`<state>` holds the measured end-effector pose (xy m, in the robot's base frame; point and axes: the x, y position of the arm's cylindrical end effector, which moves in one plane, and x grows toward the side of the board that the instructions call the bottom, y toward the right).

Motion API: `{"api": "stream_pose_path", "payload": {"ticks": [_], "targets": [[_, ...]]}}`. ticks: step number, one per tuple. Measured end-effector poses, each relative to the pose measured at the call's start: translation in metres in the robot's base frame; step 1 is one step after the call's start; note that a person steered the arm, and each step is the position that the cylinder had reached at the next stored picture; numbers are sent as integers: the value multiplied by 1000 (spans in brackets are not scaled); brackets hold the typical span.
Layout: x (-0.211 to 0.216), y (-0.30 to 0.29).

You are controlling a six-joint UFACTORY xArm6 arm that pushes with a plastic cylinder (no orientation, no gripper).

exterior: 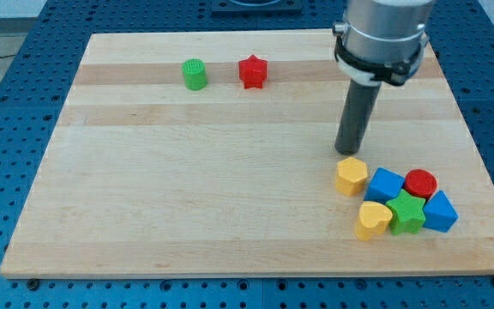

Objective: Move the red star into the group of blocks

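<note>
My tip (346,153), a bare rod with no jaws and holding nothing, stood just behind the yellow hexagon (351,176) of the group, well apart from the red star (252,72) near the board's top; the approach step remained, calling for travel to the star's left side.

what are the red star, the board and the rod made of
The red star block looks like matte moulded plastic: even saturated colour, soft edges, no grain. The pale board appears to be wood: visible grain and lengthwise strips. The dark rod above my tip looks smooth and dull, metal or plastic; I cannot tell which.
</note>
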<state>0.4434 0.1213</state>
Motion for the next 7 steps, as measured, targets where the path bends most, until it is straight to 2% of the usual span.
{"api": "stream_pose_path", "payload": {"ticks": [1,2,3,4,7], "targets": [[-57,0],[-129,-32],[-177,-86],[-176,-130],[-61,-142]]}}
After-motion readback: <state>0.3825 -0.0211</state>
